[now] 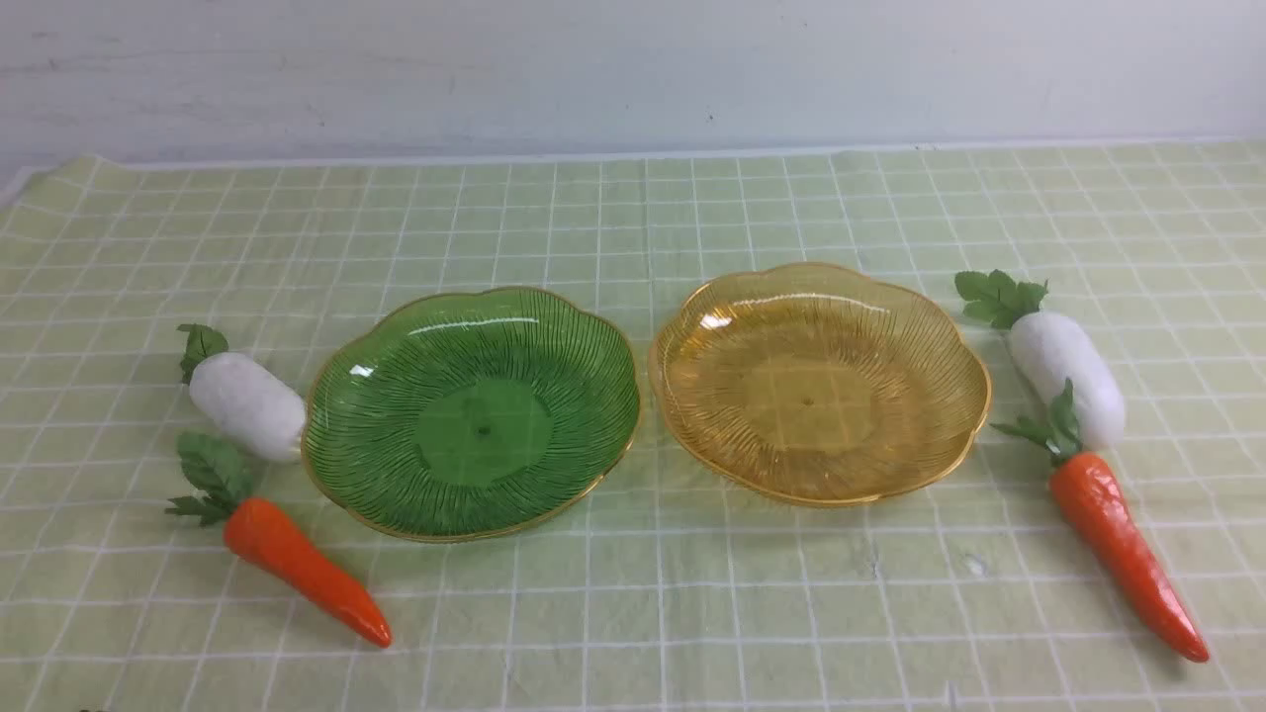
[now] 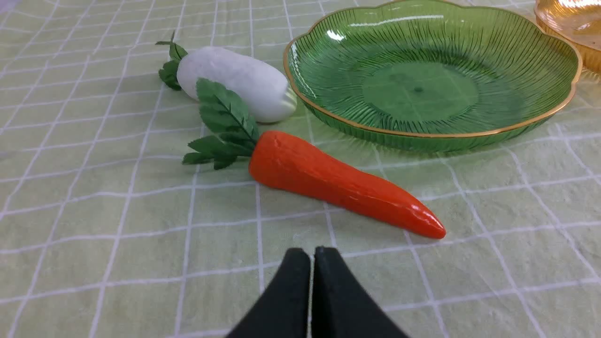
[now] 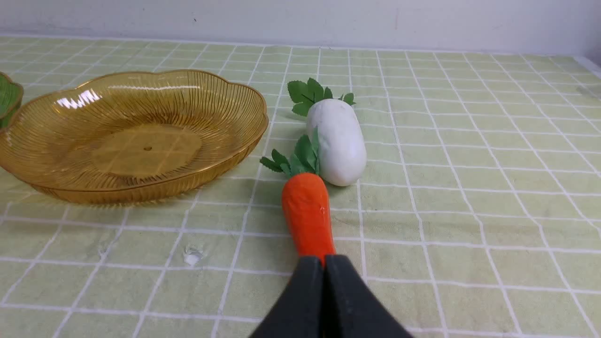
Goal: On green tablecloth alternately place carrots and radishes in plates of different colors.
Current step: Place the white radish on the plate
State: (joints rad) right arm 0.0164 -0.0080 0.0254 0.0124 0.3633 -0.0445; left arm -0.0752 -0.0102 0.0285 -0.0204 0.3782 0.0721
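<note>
Pincers both closed: left gripper (image 2: 312, 256) with its tips together, holding nothing; right gripper (image 3: 324, 263) likewise brought together, its tips overlapping the view of the right carrot (image 3: 307, 211), contact not readable. Two plates, side by side mid-cloth, both empty: green plate (image 1: 483, 425) to the left, yellow plate (image 1: 821, 396) to the right. Ribbing and flat centre show plainly in each; scalloped rims edged in gold, a narrow gap between them. Left radish (image 1: 247, 405) lies outside the green plate, blunt end close against its rim, leaves pointing away; whether it touches, cannot tell. Left carrot (image 1: 307, 569) on the near side of that radish, leaves toward the left, tip slanting nearer the robot and to the right, clear of the green rim. Right radish (image 1: 1068, 376) beyond the yellow plate's right edge, strip of cloth between. Right carrot, just nearer than the radish, its leaves reaching up against the radish's side, tip pointing nearer and right. Cloth (image 1: 633, 613) lies open along the near side, between the two carrots, and again behind the plates as far as the pale wall (image 1: 633, 74). Slight wrinkles in the grid. Far edge of cloth runs along the foot of the wall.
</note>
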